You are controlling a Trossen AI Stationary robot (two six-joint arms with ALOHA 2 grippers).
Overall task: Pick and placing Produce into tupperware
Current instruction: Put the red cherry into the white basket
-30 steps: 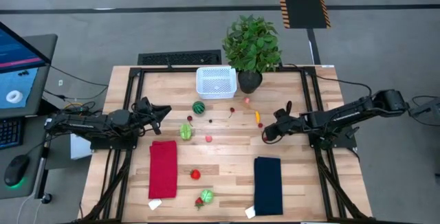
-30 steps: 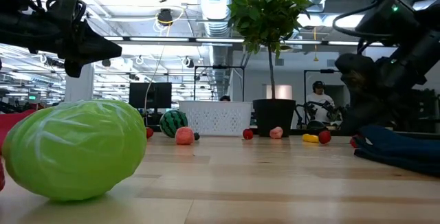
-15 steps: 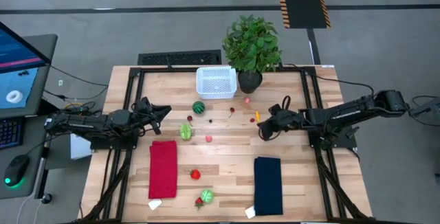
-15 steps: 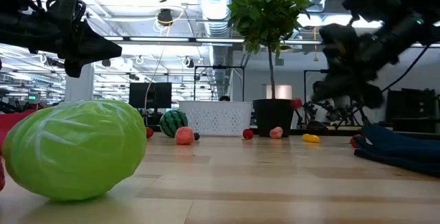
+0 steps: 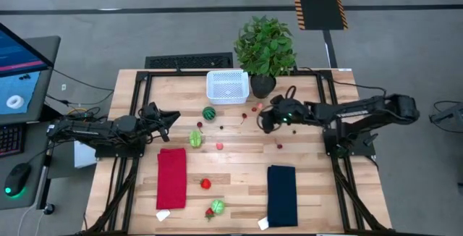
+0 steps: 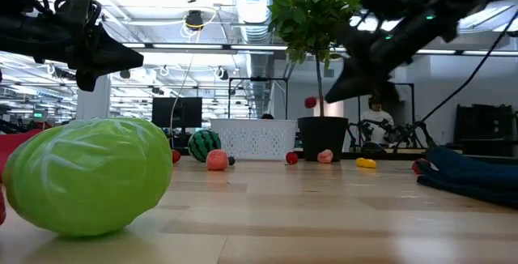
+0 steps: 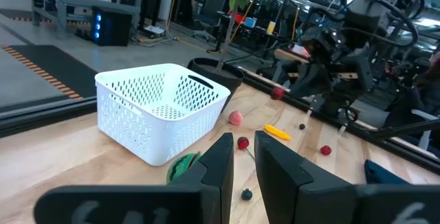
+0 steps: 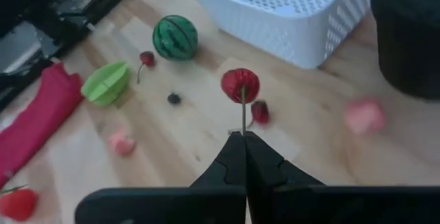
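- Right gripper (image 8: 242,141) pinched shut on cherry (image 8: 240,84) stem; fruit ahead of fingertips, stem in line with jaws.
- Carried above table, basket (image 5: 227,86) near, beyond cherry; right arm nearer.
- Left gripper (image 7: 240,157) nearly closed, empty, parked at left edge.

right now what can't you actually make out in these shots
- Inside of the white basket: high view too small to show any produce; low view shows only its side wall.
- Right fingers pinch the cherry by its stem; high view too small to show it.
- Small dark item on the table: too small to identify.
- Low view: the cabbage hides the near-left table.
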